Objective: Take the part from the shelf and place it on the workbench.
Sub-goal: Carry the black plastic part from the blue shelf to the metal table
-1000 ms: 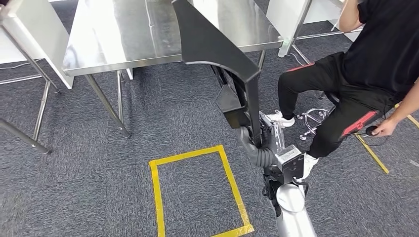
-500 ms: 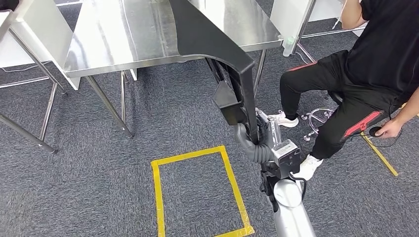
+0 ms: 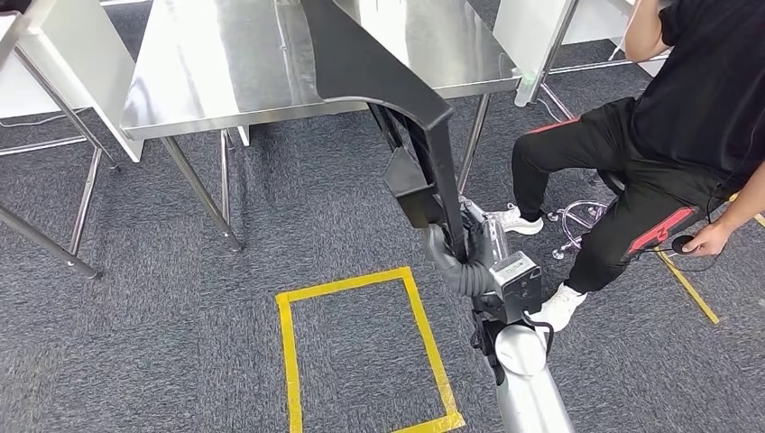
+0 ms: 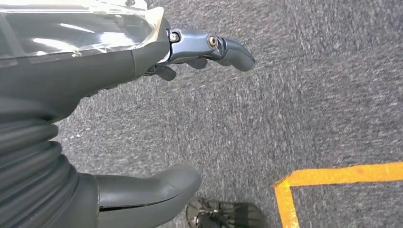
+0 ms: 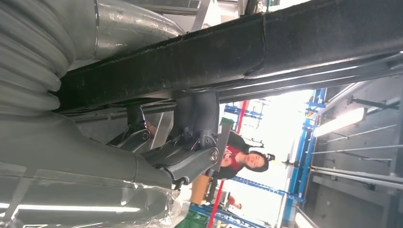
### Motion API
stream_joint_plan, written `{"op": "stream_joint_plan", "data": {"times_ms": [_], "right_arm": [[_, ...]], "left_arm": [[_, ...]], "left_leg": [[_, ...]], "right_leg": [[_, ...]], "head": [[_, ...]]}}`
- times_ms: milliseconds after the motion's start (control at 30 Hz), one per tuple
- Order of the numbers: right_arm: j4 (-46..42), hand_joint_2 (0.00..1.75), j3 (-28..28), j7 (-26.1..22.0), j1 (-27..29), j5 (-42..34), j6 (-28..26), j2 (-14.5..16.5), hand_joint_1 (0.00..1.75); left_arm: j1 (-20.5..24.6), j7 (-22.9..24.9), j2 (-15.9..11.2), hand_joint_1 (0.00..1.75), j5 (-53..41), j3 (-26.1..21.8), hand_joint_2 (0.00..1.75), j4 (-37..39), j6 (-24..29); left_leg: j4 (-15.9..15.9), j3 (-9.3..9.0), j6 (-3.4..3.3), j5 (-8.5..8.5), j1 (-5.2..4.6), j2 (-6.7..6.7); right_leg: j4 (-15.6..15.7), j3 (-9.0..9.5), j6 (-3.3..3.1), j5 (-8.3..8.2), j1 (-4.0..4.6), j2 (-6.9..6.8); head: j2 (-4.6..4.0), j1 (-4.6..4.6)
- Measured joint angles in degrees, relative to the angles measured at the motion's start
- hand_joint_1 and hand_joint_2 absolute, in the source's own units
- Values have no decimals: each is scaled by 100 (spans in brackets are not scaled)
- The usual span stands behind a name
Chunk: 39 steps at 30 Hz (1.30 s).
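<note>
So the right hand [image 3: 456,257] is gripping the lower end of the part [image 3: 379,68], a long black moulded panel, and the thing is standing up tall with its upper stretch leaning out over the steel worktop [image 3: 207,77], not resting on it as far as I can tell. In the right wrist view the fingers [image 5: 187,159] are wrapping around an edge of the panel, so they're closed on it, holding. The left hand [image 4: 142,71] is hanging down over the grey carpet [image 3: 180,316] with its fingers [image 4: 228,47] holding nothing; they look loosely apart. My read on handling: it's looking like stiff plastic, probably not that heavy for its size, but being this long and held at just one end it's going to want to swing and lever against the grip. The surface is looking smooth, so it could slip. A ribbed or thicker edge near the base, where it's being held now, seems the sensible spot. There's a seated person [image 3: 686,126] just beside the worktop on the right, so the swinging end needs watching, and the yellow tape square [image 3: 289,361] is marking the floor in front
</note>
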<state>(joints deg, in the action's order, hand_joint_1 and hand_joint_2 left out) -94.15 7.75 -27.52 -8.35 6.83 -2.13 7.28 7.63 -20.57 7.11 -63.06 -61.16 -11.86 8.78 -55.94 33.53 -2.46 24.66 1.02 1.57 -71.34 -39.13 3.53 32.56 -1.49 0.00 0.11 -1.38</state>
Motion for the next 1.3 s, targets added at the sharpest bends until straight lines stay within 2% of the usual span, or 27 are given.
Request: {"op": "stream_joint_plan", "data": {"times_ms": [67, 100, 133, 200, 267, 300, 333, 400, 433, 467, 500, 533, 600, 667, 767, 800, 867, 933, 967, 1000, 1033, 1067, 1100, 1133, 1167, 1200, 1300], "right_arm": [[14, 175, 1, 5, -10, 2, -10, -1, 175], [20, 175, 2, 7, -15, 2, -13, -1, 175], [29, 175, 3, 8, -19, 3, -15, -1, 175], [47, 175, 3, 10, -19, 3, -21, 1, 175], [56, 175, 1, 10, -22, 2, -25, 3, 175], [56, 175, 2, 10, -24, 3, -25, 5, 175], [56, 175, 2, 9, -25, 3, -25, 7, 175], [58, 175, 3, 9, -21, 3, -25, 8, 175], [62, 175, 3, 9, -18, 3, -25, 8, 175], [66, 175, 4, 9, -17, 3, -25, 8, 175], [69, 175, 4, 9, -17, 3, -25, 8, 175], [70, 175, 5, 9, -17, 3, -26, 8, 175], [71, 175, 5, 9, -21, 3, -27, 8, 175], [72, 175, 6, 9, -22, 3, -28, 8, 175], [73, 175, 19, 8, -18, -1, -32, 7, 175], [72, 175, 26, 5, -21, -6, -37, 5, 175], [74, 175, 35, -3, -23, -20, -50, 0, 175], [85, 175, 38, -8, -12, -30, -62, -10, 175], [92, 175, 38, -8, -2, -32, -67, -17, 175], [99, 175, 38, -8, 3, -34, -70, -23, 175], [102, 175, 38, -8, 3, -38, -72, -27, 175], [104, 175, 39, -8, 1, -43, -74, -30, 175], [105, 175, 40, -8, -2, -49, -76, -32, 175], [106, 175, 44, -7, -6, -55, -78, -33, 175], [107, 175, 47, -4, -7, -60, -80, -35, 175], [107, 175, 50, 1, -7, -67, -83, -37, 175], [101, 175, 58, 11, -11, -90, -88, -38, 175]], "left_arm": [[-7, 0, 6, 0, 1, 0, 175, -1, -4], [-6, -1, 6, 0, 3, 0, 175, -1, -5], [-6, -2, 3, 0, 5, 0, 175, -1, -7], [-13, -5, -2, 0, 9, 0, 175, -1, -18], [-23, -7, -4, 0, 11, 0, 175, -1, -29], [-24, -7, -5, 0, 13, 0, 175, -1, -30], [-24, -7, -6, 0, 13, 0, 175, -1, -31], [-27, -9, -4, 0, 14, 0, 175, -1, -33], [-32, -10, -4, 0, 15, 0, 175, -1, -35], [-38, -12, -5, 0, 16, -1, 175, -1, -36], [-44, -14, -8, 0, 16, -1, 175, -1, -36], [-48, -15, -11, 0, 17, -2, 175, -1, -36], [-49, -16, -20, 0, 17, -2, 175, -1, -36], [-43, -18, -25, 0, 17, -1, 175, -1, -34], [-51, -21, -22, 0, 35, -2, 175, -1, -34], [-56, -24, -21, 0, 46, -3, 175, -1, -33], [-57, -32, -20, 0, 58, -4, 175, -1, -31], [-59, -37, -21, 0, 62, -4, 175, -1, -30], [-64, -37, -19, 0, 63, -4, 175, -1, -31], [-69, -37, -15, 0, 64, -4, 175, -1, -31], [-73, -37, -9, 0, 66, -4, 175, -1, -32], [-75, -37, -3, 0, 66, -4, 175, -1, -32], [-75, -38, 0, 0, 66, -5, 175, -1, -33], [-74, -40, 1, 0, 66, -5, 175, -1, -34], [-75, -43, 1, 0, 66, -6, 175, -1, -36], [-77, -45, 2, 0, 66, -7, 175, -1, -37], [-80, -50, 0, 0, 66, -13, 175, -2, -39]], "left_leg": [[-59, 3, 66, 41, 16, 18], [-99, 10, 112, 70, 12, 25], [-129, 21, 153, 93, 0, 32], [-147, 33, 211, 109, -10, 36], [-192, 55, 254, 144, 18, 5], [-322, 114, 275, 224, 30, -31], [-576, 238, 291, 362, 36, -69], [-1366, 651, 308, 707, 35, -116], [-1700, 846, 308, 802, 36, -120], [-1850, 957, 300, 787, 35, -122], [-1755, 944, 282, 649, 34, -123], [-1454, 822, 254, 430, 32, -127], [-689, 462, 193, 63, 7, -144], [-324, 285, 157, -1, -36, -158], [-234, 227, 86, 38, -61, -139], [-193, 186, 47, 39, -55, -134], [-141, 112, -18, 52, -44, -130], [-139, 70, -54, 93, -49, -117], [-140, 44, -56, 117, -51, -106], [-142, 13, -48, 143, -51, -91], [-145, -29, -34, 172, -50, -77], [-148, -72, -14, 206, -49, -62], [-160, -110, 16, 248, -62, -49], [-169, -137, 46, 284, -74, -40], [-174, -151, 76, 312, -84, -35], [-171, -159, 103, 330, -90, -34], [-249, -135, 194, 413, -53, -55]], "right_leg": [[781, 394, 122, -316, -50, 3], [1113, 569, 123, -427, -54, 13], [1311, 677, 82, -484, -51, 22], [1348, 705, -59, -491, -25, 37], [1340, 709, -162, -496, -39, 36], [1345, 719, -205, -494, -47, 34], [1350, 729, -239, -489, -48, 29], [1348, 741, -284, -464, -19, 12], [1347, 748, -299, -453, -4, 6], [1346, 762, -314, -441, 9, 4], [1345, 786, -324, -424, 18, 3], [1345, 819, -330, -402, 23, 4], [1347, 879, -308, -347, 43, 5], [1353, 890, -260, -308, 66, 4], [1364, 891, -164, -264, 81, -11], [1270, 851, -141, -216, 81, -15], [710, 552, -141, -8, 67, -13], [-59, 71, -131, 210, 60, -8], [-262, -95, -99, 218, 56, -6], [-228, -140, -48, 118, 54, -6], [44, -62, 10, -72, 47, -6], [468, 100, 65, -307, 35, -7], [867, 268, 82, -500, 33, -7], [1164, 400, 58, -630, 31, -5], [1317, 471, 8, -683, 37, -4], [1340, 488, -59, -678, 53, -1], [1382, 556, -217, -663, 21, 3]], "head": [[0, 0], [0, -1], [0, 1], [0, 5], [0, 8], [0, 10], [0, 11], [0, 14], [0, 13], [0, 13], [0, 13], [0, 13], [0, 10], [0, 7], [0, 7], [0, 5], [0, 0], [0, 1], [0, 2], [0, 1], [0, 2], [0, 1], [0, 1], [0, 2], [0, 4], [0, 8], [0, 14]]}}
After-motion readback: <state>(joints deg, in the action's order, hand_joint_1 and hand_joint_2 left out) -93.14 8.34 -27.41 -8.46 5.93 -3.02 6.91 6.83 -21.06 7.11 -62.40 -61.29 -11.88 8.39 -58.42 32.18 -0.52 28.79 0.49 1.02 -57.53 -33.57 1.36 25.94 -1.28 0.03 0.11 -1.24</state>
